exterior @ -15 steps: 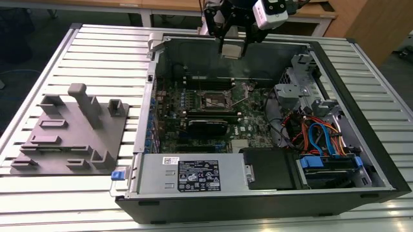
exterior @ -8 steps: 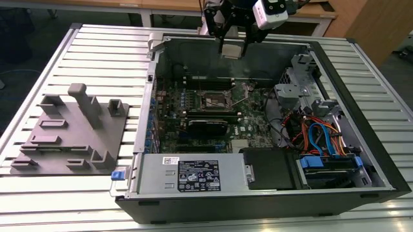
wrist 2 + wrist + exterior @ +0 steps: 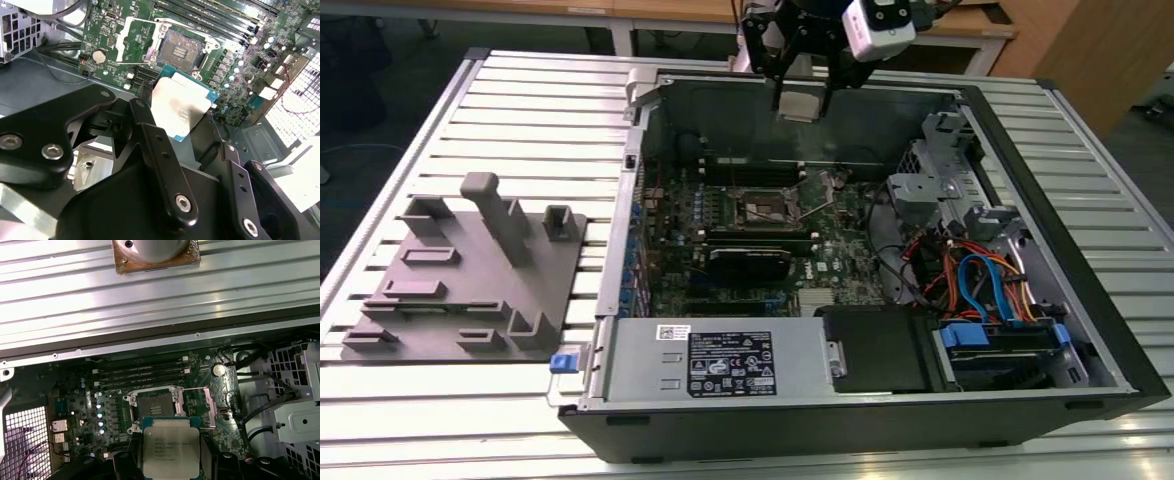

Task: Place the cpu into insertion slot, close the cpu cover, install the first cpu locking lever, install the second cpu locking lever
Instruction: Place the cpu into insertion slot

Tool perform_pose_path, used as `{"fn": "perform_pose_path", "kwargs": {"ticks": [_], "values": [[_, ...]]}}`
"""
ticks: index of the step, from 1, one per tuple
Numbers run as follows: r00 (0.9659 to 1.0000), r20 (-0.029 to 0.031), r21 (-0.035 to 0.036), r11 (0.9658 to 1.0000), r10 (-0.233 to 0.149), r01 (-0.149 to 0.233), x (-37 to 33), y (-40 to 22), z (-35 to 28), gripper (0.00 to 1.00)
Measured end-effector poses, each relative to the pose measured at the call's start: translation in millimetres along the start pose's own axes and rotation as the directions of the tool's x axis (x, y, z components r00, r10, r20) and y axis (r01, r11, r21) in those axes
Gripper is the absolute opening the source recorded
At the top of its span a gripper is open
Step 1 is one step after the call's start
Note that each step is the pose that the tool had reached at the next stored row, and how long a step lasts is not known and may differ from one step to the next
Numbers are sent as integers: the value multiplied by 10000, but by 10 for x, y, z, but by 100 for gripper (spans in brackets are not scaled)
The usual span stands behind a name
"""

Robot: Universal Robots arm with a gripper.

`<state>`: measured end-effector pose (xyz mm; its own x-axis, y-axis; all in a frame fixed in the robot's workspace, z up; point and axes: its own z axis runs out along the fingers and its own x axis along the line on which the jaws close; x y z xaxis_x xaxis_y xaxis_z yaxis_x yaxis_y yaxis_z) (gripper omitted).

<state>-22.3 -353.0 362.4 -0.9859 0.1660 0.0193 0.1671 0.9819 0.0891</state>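
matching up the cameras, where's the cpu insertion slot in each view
Exterior view: the insertion slot sits mid-board inside the open case.
Second wrist view: the insertion slot lies just beyond the held cpu.
First wrist view: the insertion slot lies just beyond the held cpu.
Shared landmark: the long memory slots run alongside the socket.

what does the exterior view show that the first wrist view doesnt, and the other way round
Exterior view: the grey parts tray on its left, the power supply box and the blue and orange cables. First wrist view: the chip with its silvery top, gripped in the hand, plus the round battery. Both: the open, empty socket and the memory slots.
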Motion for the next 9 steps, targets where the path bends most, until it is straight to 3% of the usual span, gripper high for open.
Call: {"fn": "perform_pose_path", "kwargs": {"ticks": [9], "values": [[9943,94,-27,9943,1065,-1064,0,-1,10,55]]}}
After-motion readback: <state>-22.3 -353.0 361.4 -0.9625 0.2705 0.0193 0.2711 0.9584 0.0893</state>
